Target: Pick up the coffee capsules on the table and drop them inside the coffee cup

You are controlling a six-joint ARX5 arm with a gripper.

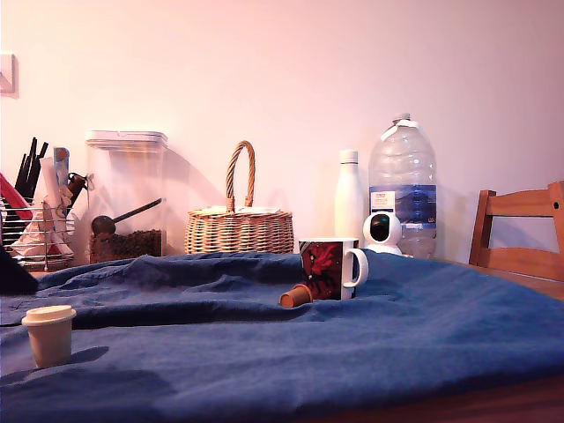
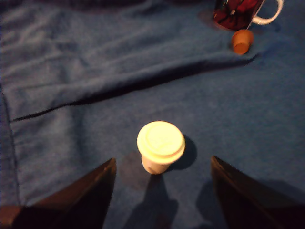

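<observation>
Gripper (image 2: 162, 191) spread wide, holding nothing, hovering over the desk draped in wrinkled dark blue cloth (image 2: 71, 71). Cream-beige tapered plastic capsule with a rimmed top (image 2: 160, 145) standing upright just ahead of the two dark fingers (image 2: 81, 200), roughly centred on the gap between them, touching neither. Orange-brown tapered plastic capsule (image 2: 242, 41) lying on its side well beyond the gripper, past a long fold in the cloth, just beside the base of the ceramic mug with white handle and dark red and black print (image 2: 238, 12). In the exterior view, beige capsule (image 1: 49, 334) near the left edge, orange capsule (image 1: 296, 296) against the upright mug (image 1: 329, 269) near the middle.
</observation>
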